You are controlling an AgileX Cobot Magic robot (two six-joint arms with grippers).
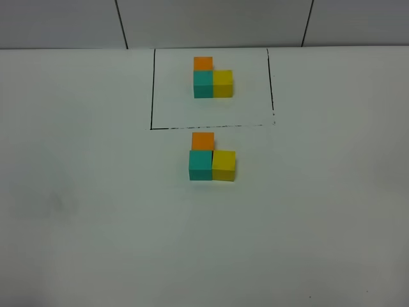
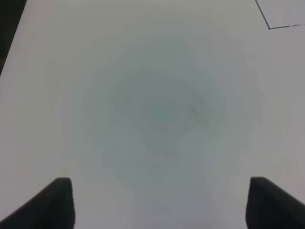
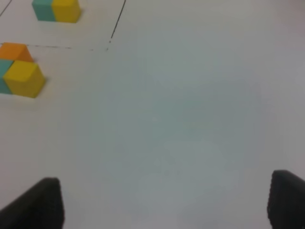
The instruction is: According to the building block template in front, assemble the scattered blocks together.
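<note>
STEP: assembly judged complete, so both arms are best kept clear and the trio left unnudged | LEFT GRIPPER (image 2: 159, 202): spread wide, nothing held | RIGHT GRIPPER (image 3: 164, 202): spread wide, nothing held | BLOCKS: small matte orange cube (image 1: 202, 141), teal cube (image 1: 200, 165) and yellow cube (image 1: 223, 165) are seen touching in an L, just outside the black-framed template trio (image 1: 212, 79), whose layout is matched.

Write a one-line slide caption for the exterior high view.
Loose orange, teal and yellow cubes form the framed template's L on the table.
</note>
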